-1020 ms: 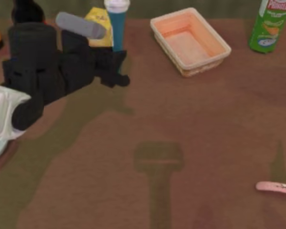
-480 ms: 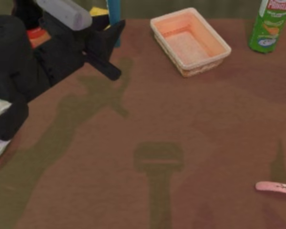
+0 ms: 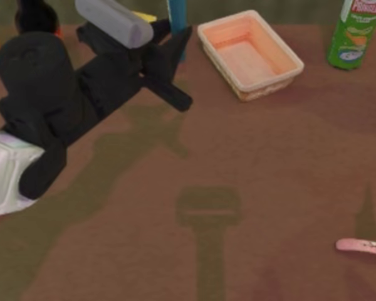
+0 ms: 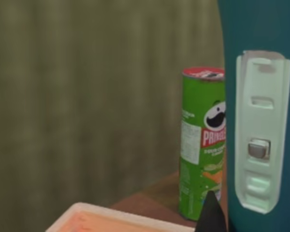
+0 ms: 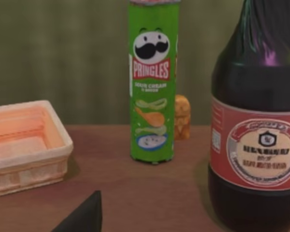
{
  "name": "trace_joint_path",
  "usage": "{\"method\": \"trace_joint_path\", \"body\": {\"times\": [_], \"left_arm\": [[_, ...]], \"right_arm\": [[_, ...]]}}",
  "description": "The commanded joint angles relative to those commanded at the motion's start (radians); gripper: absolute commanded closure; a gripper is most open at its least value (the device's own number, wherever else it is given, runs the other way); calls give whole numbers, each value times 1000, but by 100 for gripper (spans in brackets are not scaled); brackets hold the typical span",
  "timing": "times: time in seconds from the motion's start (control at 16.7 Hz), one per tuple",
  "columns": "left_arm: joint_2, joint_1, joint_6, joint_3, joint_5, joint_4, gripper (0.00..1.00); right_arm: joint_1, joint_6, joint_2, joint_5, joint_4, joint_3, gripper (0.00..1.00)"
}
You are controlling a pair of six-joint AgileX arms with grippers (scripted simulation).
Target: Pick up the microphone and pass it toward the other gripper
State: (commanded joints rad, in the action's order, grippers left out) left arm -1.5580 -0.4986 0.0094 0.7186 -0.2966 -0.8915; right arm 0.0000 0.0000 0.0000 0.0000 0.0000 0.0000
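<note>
Microphone [image 3: 177, 22] stood upright at desk's [image 3: 269, 188] 12 o'clock edge, teal handle gripped in left end effector [image 3: 174, 53], fingers closed around it; white switch faced wrist camera. Basket [image 3: 250, 53] sat at its 3 o'clock, chip can [image 3: 354, 31] beyond. Right end effector [image 5: 82, 217] showed only a fingertip; its opening cannot be told. Judgement: carry steady toward 3 o'clock, handle vertical, clear of basket rim.

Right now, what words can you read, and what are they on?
"PRINGLES" on the green can.
"SOUR CREAM" under it on the same can; the smaller line below is too blurred to read.
The dark bottle has a red label whose words are too blurred to read.
</note>
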Motion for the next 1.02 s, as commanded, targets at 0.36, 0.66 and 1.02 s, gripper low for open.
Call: {"method": "trace_joint_path", "body": {"times": [0.36, 0.66, 1.02], "left_arm": [[-20, -125, -12, -9, 135, -92, 100], [-18, -123, -12, -8, 134, -91, 100], [-20, -125, -12, -9, 135, -92, 100]], "right_arm": [[0, 0, 0, 0, 0, 0, 0], [0, 0, 0, 0, 0, 0, 0], [7, -1, 13, -9, 6, 10, 0]]}}
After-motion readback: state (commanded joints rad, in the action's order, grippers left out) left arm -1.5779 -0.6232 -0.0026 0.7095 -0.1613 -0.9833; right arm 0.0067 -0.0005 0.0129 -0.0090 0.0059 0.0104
